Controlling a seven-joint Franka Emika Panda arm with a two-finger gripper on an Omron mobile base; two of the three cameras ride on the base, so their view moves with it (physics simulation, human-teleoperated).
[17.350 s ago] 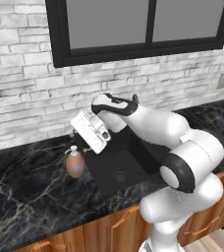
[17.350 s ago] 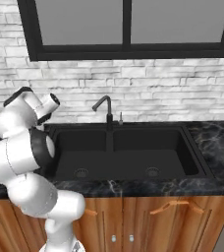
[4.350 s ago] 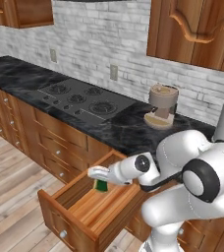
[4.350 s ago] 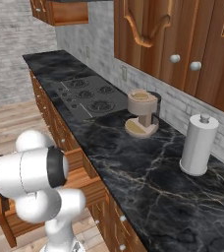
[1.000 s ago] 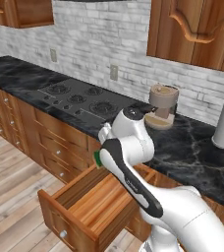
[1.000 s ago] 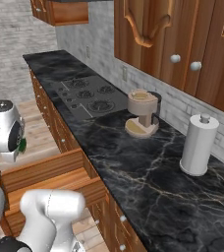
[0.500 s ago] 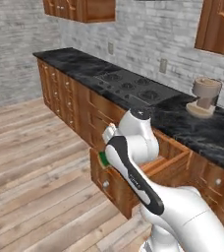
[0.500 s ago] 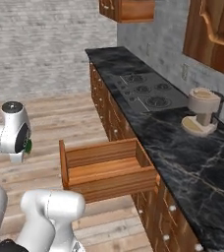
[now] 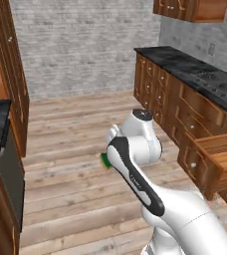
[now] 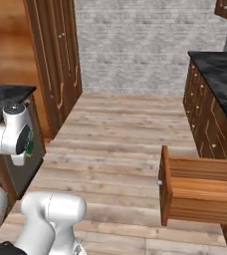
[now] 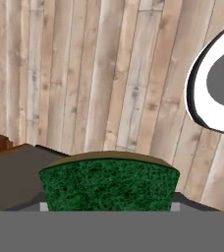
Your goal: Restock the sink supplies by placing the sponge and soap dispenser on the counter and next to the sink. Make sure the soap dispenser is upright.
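Pale wooden floorboards (image 10: 120,124) run to a far grey brick wall (image 9: 85,45). On the right, a black marble counter (image 9: 195,67) tops wooden cabinets, with one drawer (image 10: 200,187) pulled open. The gripper (image 11: 109,206) is closed on the green sponge (image 11: 109,184), carried above the floor, well apart from that counter.

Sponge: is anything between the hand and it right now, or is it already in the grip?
Nothing stands between them. In the hand view the green sponge sits right at the hand, between its fingers. A green edge of it shows beside the wrist in the left base view. The sink is not in view.
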